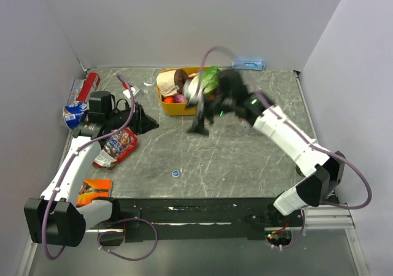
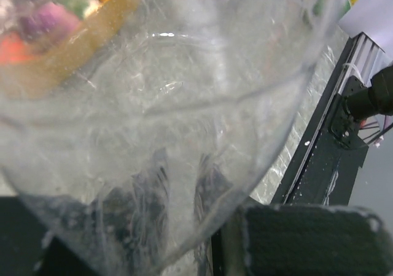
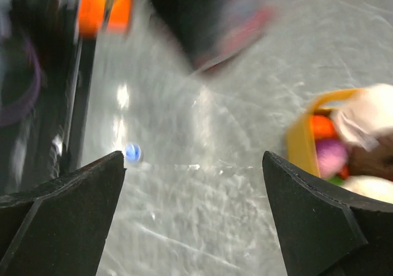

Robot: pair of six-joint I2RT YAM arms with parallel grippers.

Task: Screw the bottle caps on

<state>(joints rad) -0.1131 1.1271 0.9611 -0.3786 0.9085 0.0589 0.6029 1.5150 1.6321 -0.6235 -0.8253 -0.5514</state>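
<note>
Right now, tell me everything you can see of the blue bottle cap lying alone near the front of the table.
The blue bottle cap is a small round plastic-looking disc, blue at the rim with a pale centre. It lies flat on the grey marbled table, close to the near edge, about midway along it. Nothing touches it; the snack packets lie apart to its left. The right wrist view shows it only as a blurred spot.

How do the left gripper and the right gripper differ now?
The left gripper is shut on a clear plastic bottle; the right gripper has jaws wide open, holding nothing. The left gripper is over the left half of the grey table; the right gripper is near its middle. Both are black.
</note>
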